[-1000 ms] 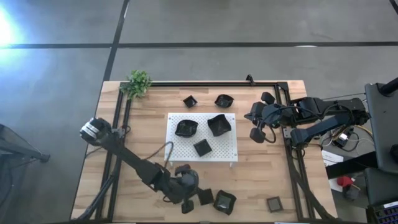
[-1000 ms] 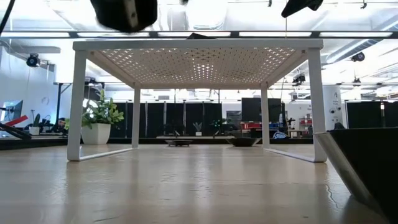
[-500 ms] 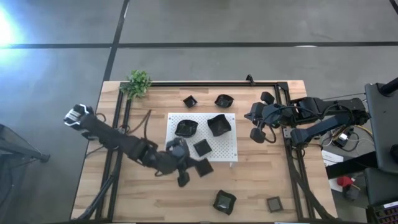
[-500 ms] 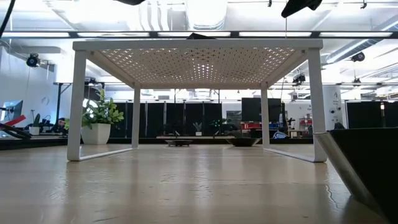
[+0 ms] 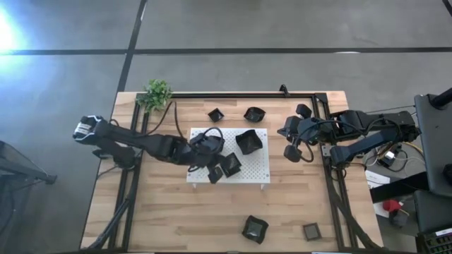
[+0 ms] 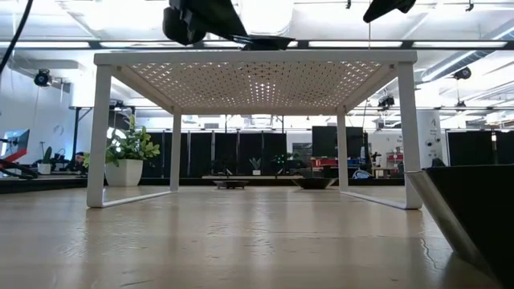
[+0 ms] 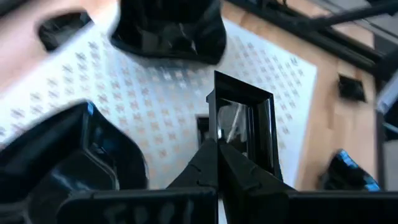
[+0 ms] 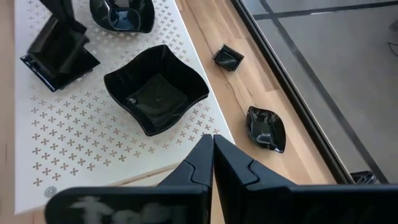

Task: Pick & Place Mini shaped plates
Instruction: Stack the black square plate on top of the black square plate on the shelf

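While the left pincer (image 5: 214, 171) hangs over the white perforated board (image 5: 251, 169), it pinches a small square plate (image 7: 244, 127) by its rim, right above another square plate (image 5: 230, 164). Right pincer (image 5: 291, 152), pressed together, waits above the bench (image 5: 162, 219) edge.

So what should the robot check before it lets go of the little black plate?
1. Left gripper shut on the small square plate: ok, the fingers pinch its edge.
2. Plate over the white board: ok.
3. Plate level: not ok, it hangs tilted on edge.
4. Free spot below: not ok; another square plate lies right there.
5. Wavy plate and rounded plate out of the way: ok.
6. Right gripper clear of the board: ok, it waits at the table's right edge.
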